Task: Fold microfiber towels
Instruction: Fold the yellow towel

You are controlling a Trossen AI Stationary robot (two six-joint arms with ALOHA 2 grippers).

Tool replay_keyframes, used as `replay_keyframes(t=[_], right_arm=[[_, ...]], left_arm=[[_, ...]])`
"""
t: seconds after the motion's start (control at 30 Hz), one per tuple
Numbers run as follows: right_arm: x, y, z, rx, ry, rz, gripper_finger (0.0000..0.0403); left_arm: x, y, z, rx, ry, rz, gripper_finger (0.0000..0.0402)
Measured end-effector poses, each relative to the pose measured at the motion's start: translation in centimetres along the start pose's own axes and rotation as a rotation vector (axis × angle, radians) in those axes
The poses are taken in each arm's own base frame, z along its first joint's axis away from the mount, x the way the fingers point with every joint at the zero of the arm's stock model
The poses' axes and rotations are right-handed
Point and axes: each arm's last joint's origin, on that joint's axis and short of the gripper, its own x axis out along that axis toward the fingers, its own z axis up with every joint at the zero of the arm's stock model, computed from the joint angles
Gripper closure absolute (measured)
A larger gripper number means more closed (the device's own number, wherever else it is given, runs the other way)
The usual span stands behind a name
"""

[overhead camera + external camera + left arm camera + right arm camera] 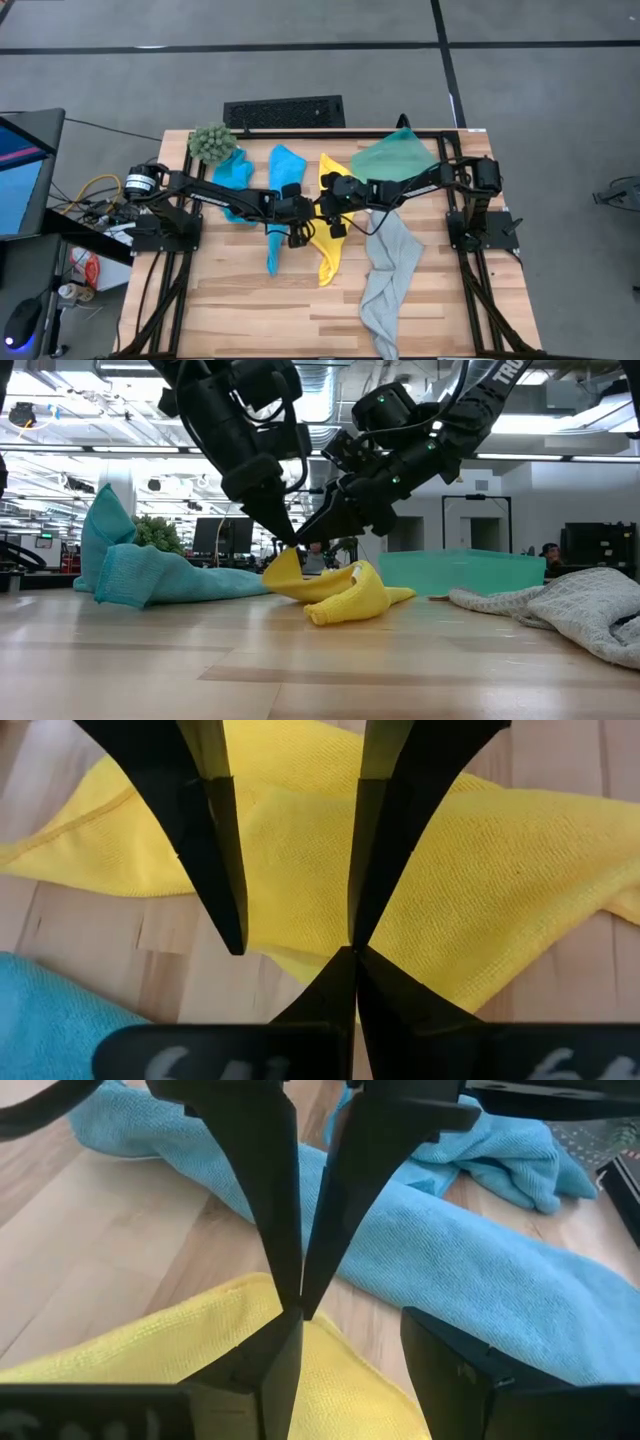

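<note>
The left hand (290, 543), pinched shut on the yellow towel's (345, 595) raised edge, meets the right hand (312, 540), open and empty, right beside that edge.

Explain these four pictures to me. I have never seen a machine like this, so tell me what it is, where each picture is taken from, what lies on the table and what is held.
This is a robot with two dark arms, each ending in a two-finger gripper, and its job is to fold towels. One picture looks straight down from above. One looks across the table at tabletop height. The other two come from a camera on each wrist.

On the table lie a yellow towel, two blue towels, a grey towel, a green bin and a fuzzy plant.

The left gripper is shut and appears to be pinching a raised corner of the yellow towel. The right gripper is open right beside that corner and holds nothing.
</note>
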Motion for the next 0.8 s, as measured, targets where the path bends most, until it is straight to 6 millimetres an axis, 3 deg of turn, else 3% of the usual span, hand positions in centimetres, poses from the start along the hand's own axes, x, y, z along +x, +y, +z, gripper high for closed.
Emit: replay_keyframes(t=[0.8], right_arm=[[0.1, 0.4, -0.5, -0.040, 0.037, 0.041, 0.0205]], left_arm=[[-0.8, -0.2, 1.8, 0.047, -0.068, 0.003, 0.0401]])
